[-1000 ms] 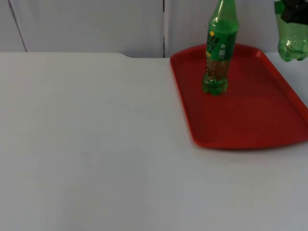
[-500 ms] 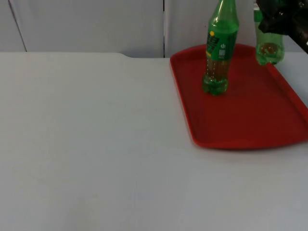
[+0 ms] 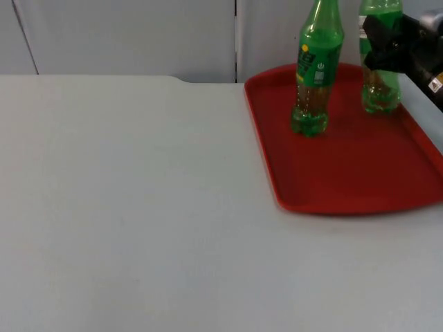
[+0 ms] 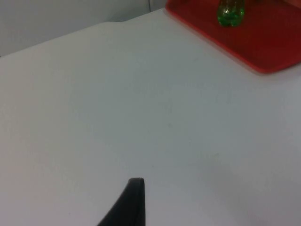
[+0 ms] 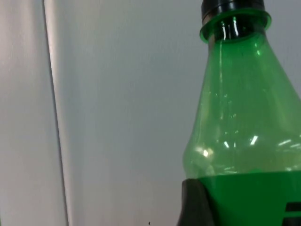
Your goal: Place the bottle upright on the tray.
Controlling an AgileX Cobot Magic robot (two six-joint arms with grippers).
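Bottle (image 3: 379, 69), green, upright at the red tray's (image 3: 360, 173) far right edge, right hand (image 3: 379, 43) clenched on its label. Second green bottle (image 3: 315, 69) stands near the tray's far left; front half open. Left hand (image 4: 127, 207) waits over bare bench (image 3: 138, 207), grip unclear.

A white table top (image 3: 138, 207) ends at a grey partition wall (image 3: 124, 34) with vertical seams.
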